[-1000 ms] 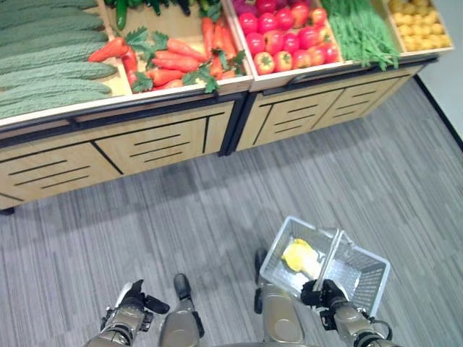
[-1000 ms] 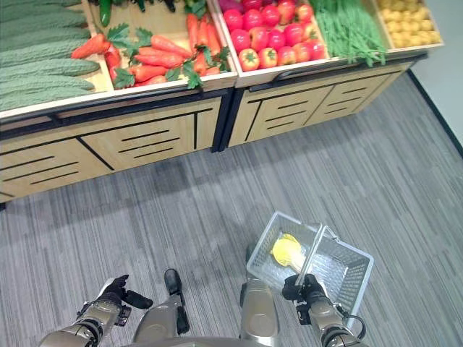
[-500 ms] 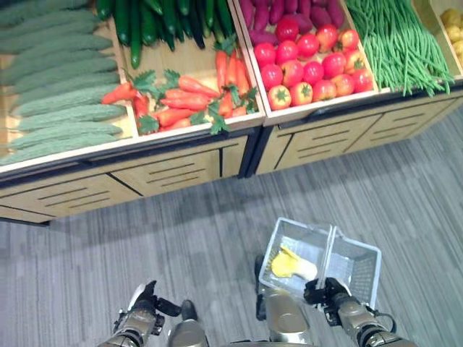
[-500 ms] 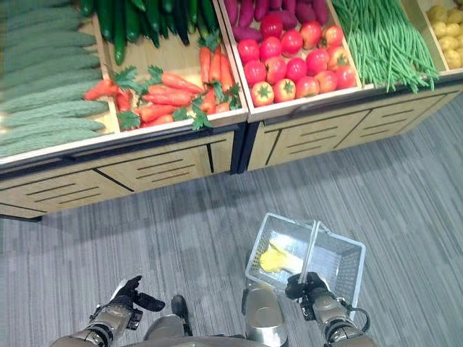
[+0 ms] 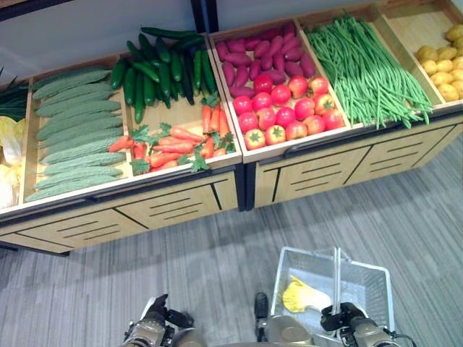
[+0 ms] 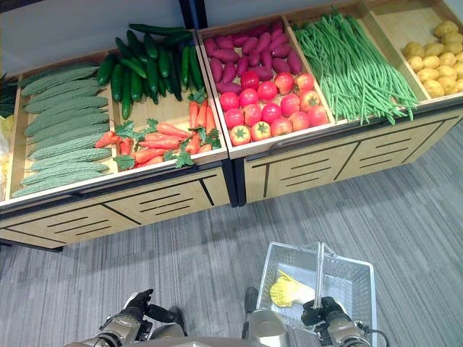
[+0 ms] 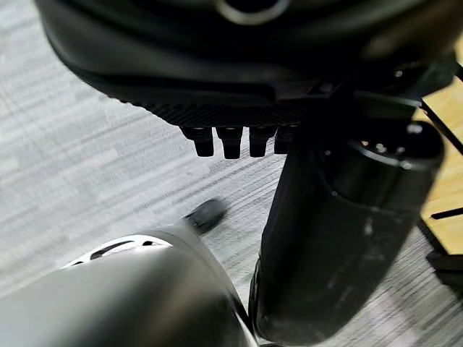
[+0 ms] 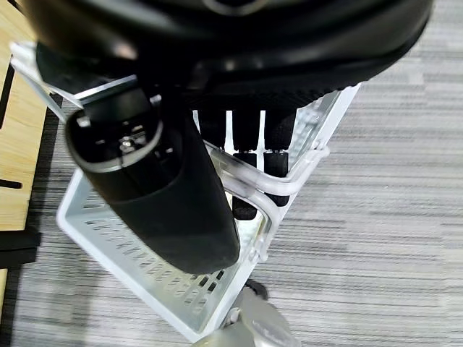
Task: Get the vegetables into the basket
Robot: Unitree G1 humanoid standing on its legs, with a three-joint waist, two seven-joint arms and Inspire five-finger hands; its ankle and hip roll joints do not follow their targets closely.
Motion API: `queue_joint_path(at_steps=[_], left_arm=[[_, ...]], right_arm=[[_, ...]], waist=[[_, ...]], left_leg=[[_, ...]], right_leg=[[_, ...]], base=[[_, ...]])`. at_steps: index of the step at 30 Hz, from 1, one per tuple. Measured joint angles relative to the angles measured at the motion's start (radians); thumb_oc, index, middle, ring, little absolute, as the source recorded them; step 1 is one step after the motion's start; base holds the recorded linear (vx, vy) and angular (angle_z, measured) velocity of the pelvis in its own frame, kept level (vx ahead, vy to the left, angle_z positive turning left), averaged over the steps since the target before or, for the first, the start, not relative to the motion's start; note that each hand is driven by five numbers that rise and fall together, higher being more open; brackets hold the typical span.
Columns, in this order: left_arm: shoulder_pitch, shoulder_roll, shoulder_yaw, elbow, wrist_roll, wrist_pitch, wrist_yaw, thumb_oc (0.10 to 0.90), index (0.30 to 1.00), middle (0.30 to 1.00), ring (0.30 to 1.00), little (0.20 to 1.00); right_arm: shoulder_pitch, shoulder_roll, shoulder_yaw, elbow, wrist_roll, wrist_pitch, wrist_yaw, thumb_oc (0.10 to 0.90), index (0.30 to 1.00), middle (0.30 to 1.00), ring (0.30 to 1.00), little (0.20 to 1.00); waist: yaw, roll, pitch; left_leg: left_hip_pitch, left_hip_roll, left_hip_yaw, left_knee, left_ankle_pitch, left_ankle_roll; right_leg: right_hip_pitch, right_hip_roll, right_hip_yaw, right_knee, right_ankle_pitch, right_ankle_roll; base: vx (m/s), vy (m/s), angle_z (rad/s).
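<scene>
Compared with a second ago, the whole picture has shifted: the camera now looks higher, so the full stand [image 5: 217,195] is in view, with its back rows and the pale cabbages at its far left. The things themselves have not moved on the stand; it is the head that has tilted up. I judge that the robot is looking over the vegetables to choose the next one to pick.

The basket [image 5: 376,278] hangs low on the right, above the floor [image 5: 405,210], and a yellow-white vegetable [image 5: 302,296] already lies in it, as it did before. The carrots [image 5: 170,148], cucumbers [image 5: 155,69], tomatoes [image 5: 286,112] and beans [image 5: 369,72] are on the stand, well apart from the basket.

The right hand [image 8: 217,166] has its fingers curled around the basket's handle [image 8: 271,199] and carries it. The left hand [image 6: 134,311] is low on the left, well above the floor, with fingers loosely straight and holding nothing, so it seems free for the next pick.
</scene>
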Motion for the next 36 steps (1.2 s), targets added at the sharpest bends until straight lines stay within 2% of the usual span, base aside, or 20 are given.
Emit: queue_joint_path(at_steps=[2, 3, 4, 5, 6, 7, 9, 13, 16, 18, 20, 21, 22, 23, 24, 25, 27, 29, 36], left_arm=[[0.006, -0.002, -0.013, -0.027, -0.009, -0.006, -0.003, 0.900, 1.000, 1.000, 1.000, 1.000], [0.024, -0.012, -0.010, -0.041, -0.003, 0.000, -0.006, 0.900, 1.000, 1.000, 1.000, 1.000], [0.027, -0.022, -0.012, -0.028, 0.006, 0.002, -0.010, 0.900, 1.000, 1.000, 1.000, 1.000], [0.025, -0.023, -0.017, -0.025, 0.011, 0.003, -0.012, 0.900, 1.000, 1.000, 1.000, 1.000], [0.023, -0.011, -0.017, -0.028, 0.020, 0.001, -0.012, 0.900, 1.000, 1.000, 1.000, 1.000], [0.023, 0.006, -0.017, -0.026, 0.024, 0.004, -0.012, 0.900, 1.000, 1.000, 1.000, 1.000], [0.026, 0.026, -0.009, -0.019, 0.022, 0.021, -0.012, 0.900, 1.000, 1.000, 1.000, 1.000], [0.056, 0.041, -0.011, -0.089, 0.022, 0.024, -0.004, 0.900, 1.000, 1.000, 1.000, 1.000], [0.076, 0.060, -0.013, -0.135, 0.021, 0.027, 0.008, 0.900, 1.000, 1.000, 1.000, 1.000], [0.120, 0.094, -0.052, -0.282, 0.019, 0.047, 0.019, 0.900, 1.000, 1.000, 1.000, 1.000], [0.157, 0.140, -0.040, -0.501, 0.017, 0.069, 0.014, 0.900, 1.000, 1.000, 1.000, 1.000], [0.190, 0.190, -0.030, -0.676, 0.017, 0.073, 0.001, 0.900, 1.000, 1.000, 1.000, 1.000], [0.208, 0.250, -0.022, -0.813, 0.019, 0.041, 0.005, 0.900, 1.000, 1.000, 1.000, 1.000], [0.177, 0.276, 0.002, -0.838, 0.024, -0.017, 0.013, 0.900, 1.000, 1.000, 1.000, 1.000], [0.154, 0.292, 0.025, -0.874, 0.023, -0.023, 0.013, 0.900, 1.000, 1.000, 1.000, 1.000], [0.138, 0.356, 0.092, -0.961, 0.022, -0.015, 0.009, 0.900, 1.000, 1.000, 1.000, 1.000], [0.102, 0.362, 0.146, -0.929, 0.022, -0.034, 0.018, 0.900, 1.000, 1.000, 1.000, 1.000], [0.092, 0.363, 0.174, -0.938, 0.022, -0.020, 0.032, 0.900, 1.000, 1.000, 1.000, 1.000], [0.138, 0.324, 0.168, -1.030, 0.022, -0.019, 0.023, 0.900, 1.000, 1.000, 1.000, 1.000]], right_arm=[[0.008, -0.006, -0.011, -0.002, -0.001, 0.004, 0.000, 0.400, 0.300, 0.300, 0.300, 0.300], [0.014, -0.010, 0.004, -0.011, -0.005, -0.004, -0.005, 0.400, 0.300, 0.300, 0.300, 0.300], [0.021, -0.019, 0.006, -0.014, -0.007, -0.004, -0.005, 0.400, 0.300, 0.300, 0.300, 0.300], [0.029, -0.015, 0.005, -0.013, -0.008, -0.004, -0.009, 0.400, 0.300, 0.300, 0.300, 0.300], [0.038, 0.002, 0.001, -0.011, -0.006, -0.004, -0.016, 0.400, 0.300, 0.300, 0.300, 0.300], [0.038, 0.021, 0.002, -0.006, -0.006, -0.003, -0.013, 0.400, 0.300, 0.300, 0.300, 0.300], [0.045, 0.049, 0.001, -0.002, -0.005, -0.004, -0.012, 0.400, 0.300, 0.300, 0.300, 0.300], [0.045, 0.050, 0.001, 0.007, -0.006, -0.005, -0.015, 0.400, 0.300, 0.300, 0.300, 0.300], [0.049, 0.049, 0.001, -0.001, -0.008, -0.005, -0.020, 0.400, 0.300, 0.300, 0.300, 0.300], [0.058, 0.046, 0.000, -0.027, -0.009, -0.011, -0.022, 0.400, 0.300, 0.300, 0.300, 0.300], [0.070, 0.036, -0.001, -0.078, -0.009, -0.009, -0.019, 0.400, 0.300, 0.300, 0.300, 0.300], [0.091, 0.029, -0.002, -0.132, -0.009, -0.005, -0.017, 0.400, 0.300, 0.300, 0.300, 0.300], [0.116, 0.026, -0.021, -0.157, -0.009, -0.015, -0.016, 0.400, 0.300, 0.300, 0.300, 0.300], [0.123, 0.024, -0.035, -0.155, -0.009, -0.022, -0.015, 0.400, 0.300, 0.300, 0.300, 0.300], [0.122, 0.025, -0.040, -0.152, -0.010, -0.022, -0.014, 0.400, 0.300, 0.300, 0.300, 0.300], [0.123, 0.025, -0.048, -0.150, -0.010, -0.031, -0.009, 0.400, 0.300, 0.300, 0.300, 0.300], [0.123, 0.024, -0.048, -0.141, -0.010, -0.033, -0.005, 0.400, 0.300, 0.300, 0.300, 0.300], [0.122, 0.030, -0.066, -0.132, -0.010, -0.039, 0.004, 0.400, 0.300, 0.300, 0.300, 0.300], [0.121, 0.034, -0.084, -0.104, -0.010, -0.043, 0.005, 0.400, 0.300, 0.300, 0.300, 0.300]], waist=[[0.040, -0.001, 0.000], [0.022, 0.017, -0.011], [0.002, 0.043, -0.025], [-0.019, 0.062, -0.036], [-0.021, 0.050, -0.032], [-0.019, 0.025, -0.025], [-0.008, -0.003, -0.022], [0.001, -0.006, -0.024], [-0.001, -0.006, -0.024], [-0.004, -0.005, -0.023], [-0.004, -0.004, -0.019], [-0.003, -0.007, -0.015], [-0.003, -0.008, -0.012], [-0.004, -0.005, -0.013], [-0.007, -0.004, -0.013], [-0.016, -0.004, -0.013], [-0.019, 0.002, -0.016], [-0.024, 0.000, -0.016], [-0.038, -0.009, -0.020]], left_leg=[[-0.015, -0.016, -0.008, 0.000, 0.008, 0.006], [0.019, -0.030, 0.031, 0.011, 0.033, 0.043], [0.024, -0.038, 0.031, 0.037, 0.083, 0.066], [0.038, -0.041, 0.042, 0.022, 0.039, 0.098], [0.050, -0.054, 0.040, 0.010, 0.019, 0.120], [0.053, -0.073, 0.049, 0.010, 0.006, 0.135], [0.063, -0.107, 0.053, 0.009, -0.018, 0.154], [0.088, -0.137, 0.058, 0.008, -0.051, 0.151], [0.087, -0.138, 0.059, 0.007, -0.051, 0.152], [0.084, -0.137, 0.061, 0.004, -0.051, 0.153], [0.079, -0.137, 0.062, 0.004, -0.050, 0.155], [0.078, -0.136, 0.063, 0.004, -0.046, 0.160], [0.076, -0.136, 0.061, 0.004, -0.045, 0.162], [0.081, -0.139, 0.062, 0.004, -0.041, 0.168], [0.086, -0.140, 0.065, 0.004, -0.043, 0.169], [0.096, -0.140, 0.084, 0.003, -0.058, 0.159], [0.106, -0.140, 0.098, 0.003, -0.057, 0.164], [0.118, -0.139, 0.111, 0.003, -0.062, 0.163], [0.127, -0.136, 0.131, 0.003, -0.064, 0.162]], right_leg=[[0.004, -0.002, 0.063, 0.006, 0.007, -0.007], [0.021, -0.001, 0.114, 0.005, 0.031, 0.022], [0.024, 0.008, 0.129, 0.005, 0.025, 0.044], [0.024, 0.011, 0.137, 0.004, 0.017, 0.063], [0.024, -0.002, 0.149, 0.005, 0.016, 0.080], [0.025, -0.017, 0.158, 0.005, 0.017, 0.095], [0.032, -0.050, 0.160, 0.005, 0.013, 0.116], [0.052, -0.081, 0.168, 0.005, -0.004, 0.145], [0.049, -0.083, 0.171, 0.005, -0.003, 0.146], [0.045, -0.087, 0.173, 0.005, 0.000, 0.150], [0.038, -0.087, 0.176, 0.005, 0.009, 0.141], [0.035, -0.087, 0.177, 0.005, 0.011, 0.141], [0.039, -0.086, 0.174, 0.006, 0.013, 0.144], [0.045, -0.089, 0.175, 0.006, 0.012, 0.145], [0.047, -0.090, 0.177, 0.005, 0.012, 0.145], [0.049, -0.091, 0.190, 0.005, 0.012, 0.147], [0.050, -0.088, 0.205, 0.005, 0.013, 0.149], [0.050, -0.090, 0.220, 0.005, 0.012, 0.150], [0.046, -0.089, 0.241, 0.005, 0.012, 0.150]], base=[[0.05, 0.040, -0.98], [0.06, 0.074, -1.41], [0.07, 0.079, -1.02], [0.07, 0.095, -0.28], [0.04, 0.068, -0.20], [0.05, 0.084, -0.16], [0.05, 0.078, -0.01], [0.03, 0.086, 0.00], [0.02, 0.082, -0.03], [0.00, 0.074, -0.02], [0.00, 0.063, -0.03], [0.02, 0.031, -0.01], [0.04, 0.050, -0.01], [0.06, 0.047, 0.00], [0.06, 0.044, -0.18], [0.06, 0.037, -0.28], [0.06, 0.037, -0.29], [0.03, 0.018, -0.19], [0.03, 0.021, -0.09]])
